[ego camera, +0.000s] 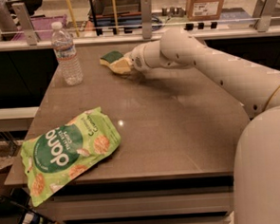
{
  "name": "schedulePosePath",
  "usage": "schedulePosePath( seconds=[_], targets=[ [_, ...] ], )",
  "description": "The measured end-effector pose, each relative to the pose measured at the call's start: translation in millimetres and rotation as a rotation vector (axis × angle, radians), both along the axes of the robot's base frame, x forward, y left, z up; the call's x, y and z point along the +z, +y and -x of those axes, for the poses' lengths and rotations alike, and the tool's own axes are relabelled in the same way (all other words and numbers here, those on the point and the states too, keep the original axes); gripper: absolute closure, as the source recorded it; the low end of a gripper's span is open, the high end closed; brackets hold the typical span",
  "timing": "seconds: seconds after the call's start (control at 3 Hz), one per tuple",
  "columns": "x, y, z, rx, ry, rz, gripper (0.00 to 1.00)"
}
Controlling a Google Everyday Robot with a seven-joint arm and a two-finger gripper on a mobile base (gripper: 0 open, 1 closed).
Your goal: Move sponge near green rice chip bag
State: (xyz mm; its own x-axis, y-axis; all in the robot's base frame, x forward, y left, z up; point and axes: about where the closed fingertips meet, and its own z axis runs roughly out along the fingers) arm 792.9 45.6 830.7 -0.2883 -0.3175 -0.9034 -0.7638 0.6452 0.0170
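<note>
- Sponge: dark green top over pale yellow foam, far side of worktop, left of ctr. Right end meets the pincer; whether it rests on the surface or is raised can't be told.
- Pincer: at tip of white arm, which reaches in from the right. It sits right against the sponge's right end. It is closing on the sponge; whether it has hold of it yet: can't tell, since wrist & sponge cover it.
- Green rice chip bag: lies flat at near-left corner, well apart from sponge. Lower end overhangs the worktop edge. Dark green oval w/ large white letters, approx. "dang", running diagonally. Smaller white print beside it not legible. Round orange chips pictured.
- Water bottle: clear, white cap, upright, left of sponge. Label text unreadable.
- Cardboard box: bkgd, top cut off by frame. White label, print unreadable.
- Robot body: white, near right, cut off by frame.
</note>
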Motion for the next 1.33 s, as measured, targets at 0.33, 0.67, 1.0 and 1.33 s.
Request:
schedulePosePath(
  seconds=[0.33, 0.67, 1.0, 1.33],
  targets=[
    [-1, 2, 0, 0.003, 0.002, 0.0, 1.0],
    [-1, 2, 0, 0.003, 0.002, 0.0, 1.0],
    [6, -5, 6, 0.027, -0.011, -0.013, 1.0],
    [22, -26, 17, 0.051, -0.034, -0.019, 1.0]
  ],
)
